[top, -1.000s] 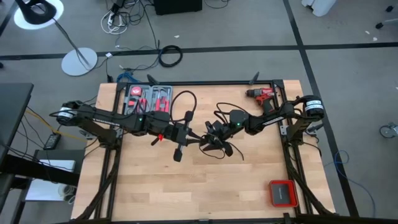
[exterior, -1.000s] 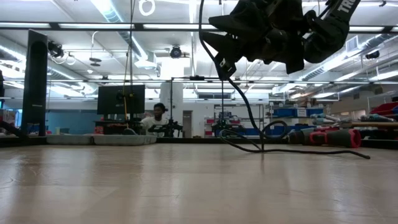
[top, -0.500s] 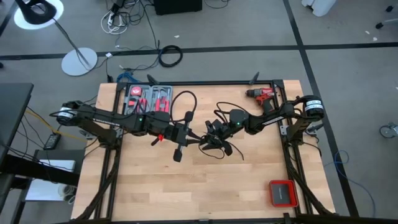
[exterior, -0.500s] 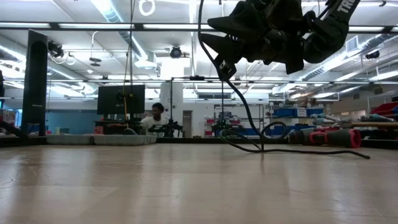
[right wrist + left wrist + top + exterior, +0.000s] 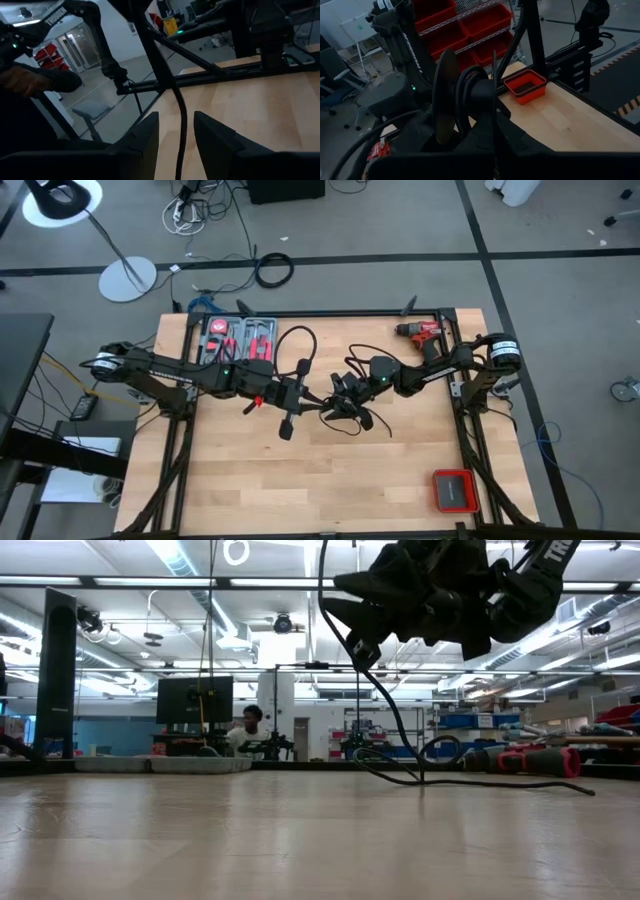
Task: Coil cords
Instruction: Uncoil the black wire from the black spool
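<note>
From the overhead camera I see both dark arms meeting over the middle of the pale wooden table (image 5: pixel 400 470). My left gripper (image 5: pixel 296 402) reaches in from the left side, its fingers clenched tight; in its own wrist camera the thin black flexible cord (image 5: pixel 494 90) runs straight up past the closed fingers and a few turns of it sit wound around a dark round hub, so I read it as clamped on the cord.

My right gripper (image 5: pixel 338 398) comes in from the right and sits just beside the left one, raised off the table. In its wrist camera the two dark fingers (image 5: pixel 145 140) stand apart with the cord (image 5: pixel 181 125) passing down between them; I cannot tell whether either finger presses on it.

The rest of the cord (image 5: pixel 300 345) lies in a tangle under the two grippers. In the table-level camera it hangs down from the grippers (image 5: pixel 385 690) and trails along the surface.

A red and black power drill (image 5: pixel 424 333) lies at the far right corner, and a small red square tray (image 5: pixel 455 491) sits near the front right corner.
</note>
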`<action>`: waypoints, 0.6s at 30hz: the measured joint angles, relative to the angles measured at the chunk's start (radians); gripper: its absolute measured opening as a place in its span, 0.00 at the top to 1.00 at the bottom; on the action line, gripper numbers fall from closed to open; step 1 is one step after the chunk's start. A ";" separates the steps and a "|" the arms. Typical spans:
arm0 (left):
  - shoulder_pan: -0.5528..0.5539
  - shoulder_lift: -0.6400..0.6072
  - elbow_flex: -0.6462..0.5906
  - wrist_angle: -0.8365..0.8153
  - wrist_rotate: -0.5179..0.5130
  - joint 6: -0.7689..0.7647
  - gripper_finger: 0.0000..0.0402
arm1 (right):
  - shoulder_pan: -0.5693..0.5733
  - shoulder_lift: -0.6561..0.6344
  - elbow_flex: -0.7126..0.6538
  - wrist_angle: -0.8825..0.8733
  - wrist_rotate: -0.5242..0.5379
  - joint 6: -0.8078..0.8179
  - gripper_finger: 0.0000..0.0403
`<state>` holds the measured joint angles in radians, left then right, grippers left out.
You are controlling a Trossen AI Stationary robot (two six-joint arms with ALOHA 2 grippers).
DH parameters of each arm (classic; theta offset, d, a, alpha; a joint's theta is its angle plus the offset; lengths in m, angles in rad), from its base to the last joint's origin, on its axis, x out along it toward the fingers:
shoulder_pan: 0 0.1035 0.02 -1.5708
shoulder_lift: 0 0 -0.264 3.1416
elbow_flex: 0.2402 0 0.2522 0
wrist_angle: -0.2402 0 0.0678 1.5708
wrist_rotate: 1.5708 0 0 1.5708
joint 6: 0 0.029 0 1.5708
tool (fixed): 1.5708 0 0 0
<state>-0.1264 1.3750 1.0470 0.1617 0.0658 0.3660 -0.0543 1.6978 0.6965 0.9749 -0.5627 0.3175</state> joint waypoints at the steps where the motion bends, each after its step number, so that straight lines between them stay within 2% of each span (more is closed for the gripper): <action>1: 0.000 0.000 0.000 0.000 -0.003 0.000 1.00 | -0.002 0.000 -0.007 0.000 0.009 -0.009 0.70; 10: 0.000 0.000 0.000 0.009 -0.072 0.025 1.00 | 0.008 0.000 -0.033 0.035 0.046 -0.034 0.71; 18: 0.000 0.000 0.000 0.034 -0.082 0.051 1.00 | 0.028 0.000 -0.034 0.005 0.106 -0.063 0.71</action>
<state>-0.1265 1.3754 1.0473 0.1957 -0.0158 0.4172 -0.0265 1.6978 0.6628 0.9797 -0.4565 0.2546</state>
